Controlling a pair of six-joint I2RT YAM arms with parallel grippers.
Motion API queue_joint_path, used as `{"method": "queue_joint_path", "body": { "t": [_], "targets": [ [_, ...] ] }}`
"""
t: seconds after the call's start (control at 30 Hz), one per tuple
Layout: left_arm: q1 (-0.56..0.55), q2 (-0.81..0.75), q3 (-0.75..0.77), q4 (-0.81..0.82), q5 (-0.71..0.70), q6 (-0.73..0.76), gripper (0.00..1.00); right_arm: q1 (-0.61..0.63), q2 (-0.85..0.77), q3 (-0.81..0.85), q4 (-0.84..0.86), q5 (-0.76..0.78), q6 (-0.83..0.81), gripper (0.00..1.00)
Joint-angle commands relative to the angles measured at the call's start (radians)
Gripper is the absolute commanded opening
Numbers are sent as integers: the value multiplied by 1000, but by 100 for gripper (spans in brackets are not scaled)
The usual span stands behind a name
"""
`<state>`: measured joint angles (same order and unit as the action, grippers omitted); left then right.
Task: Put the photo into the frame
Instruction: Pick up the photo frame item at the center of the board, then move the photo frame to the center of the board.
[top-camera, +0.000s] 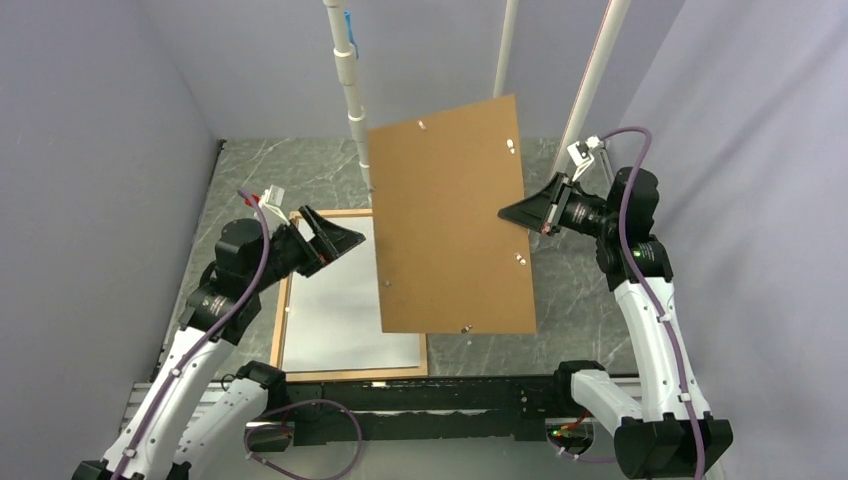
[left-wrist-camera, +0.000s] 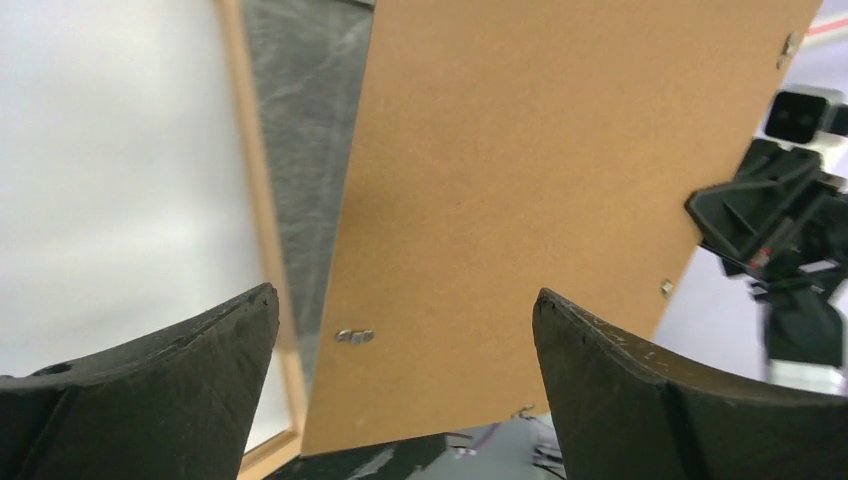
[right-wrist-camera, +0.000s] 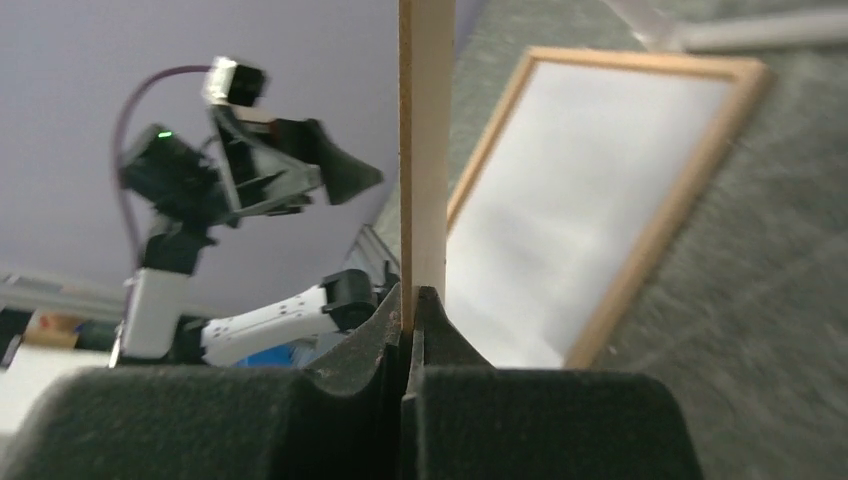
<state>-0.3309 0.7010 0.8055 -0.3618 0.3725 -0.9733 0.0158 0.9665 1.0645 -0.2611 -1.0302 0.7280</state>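
Observation:
The light-wood frame (top-camera: 350, 373) lies flat on the table's left half, also seen in the wrist views (left-wrist-camera: 255, 180) (right-wrist-camera: 660, 230). A plain white sheet fills it, apparently the photo (top-camera: 340, 310) (left-wrist-camera: 110, 180) (right-wrist-camera: 570, 200) with its white back up. A brown backing board (top-camera: 450, 220) (left-wrist-camera: 540, 150) hangs tilted in the air above the table's middle. My right gripper (top-camera: 505, 213) (right-wrist-camera: 412, 295) is shut on the board's right edge (right-wrist-camera: 426, 150). My left gripper (top-camera: 335, 232) (left-wrist-camera: 405, 300) is open just left of the board, above the frame, holding nothing.
The dark marbled table (top-camera: 580, 290) is walled in by grey panels on three sides. White poles (top-camera: 345, 90) (top-camera: 590, 90) stand at the back, close behind the raised board. A black rail (top-camera: 440, 395) with cables runs along the near edge between the arm bases.

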Motion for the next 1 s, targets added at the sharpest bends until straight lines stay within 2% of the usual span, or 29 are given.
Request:
{"method": "queue_joint_path", "body": {
  "t": [0.0,0.13,0.23,0.4,0.57,0.7,0.97],
  "targets": [
    [4,63,100,-270,-174,160,99,-11,7,49,-274,154,-145,0],
    [4,144,125,-382,-266,229,99,-11,12,89,-373,246,-192,0],
    [1,221,101,-362,-228,250,98,-11,3,125,-430,332,-217,0],
    [-83,355,50,-193,-152,202,93,-11,-28,204,-500,468,-239,0],
    [-196,532,67,-34,-91,147,88,-11,-49,302,-563,566,-258,0],
    [-260,674,73,94,-51,95,84,-11,-61,352,-574,576,-255,0],
    [-322,875,21,397,21,8,65,-11,-62,409,-543,481,-218,0]
  ]
}}
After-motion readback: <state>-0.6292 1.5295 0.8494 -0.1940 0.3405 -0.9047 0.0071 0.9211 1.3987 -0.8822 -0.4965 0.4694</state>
